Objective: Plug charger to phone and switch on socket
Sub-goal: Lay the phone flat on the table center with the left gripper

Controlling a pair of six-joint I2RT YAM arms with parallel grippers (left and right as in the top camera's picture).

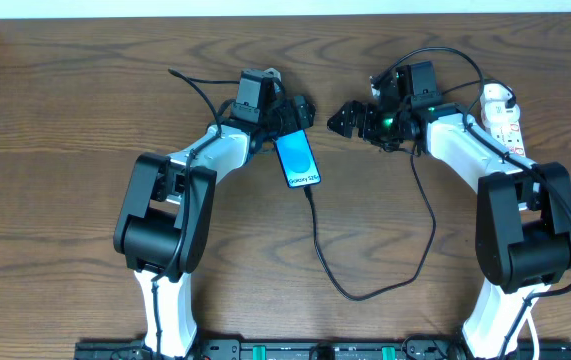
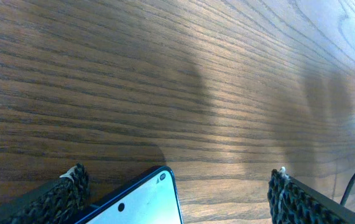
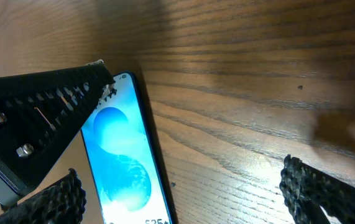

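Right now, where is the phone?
In the overhead view the phone lies screen-up near the middle of the table, its far end between the left gripper's open fingers, the cable leading from its near end.

Phone [image 1: 298, 160] screen bright blue; charger [image 1: 314, 228] black; socket [image 1: 502, 118] white, red marks; table [image 1: 65, 150] brown woodgrain.
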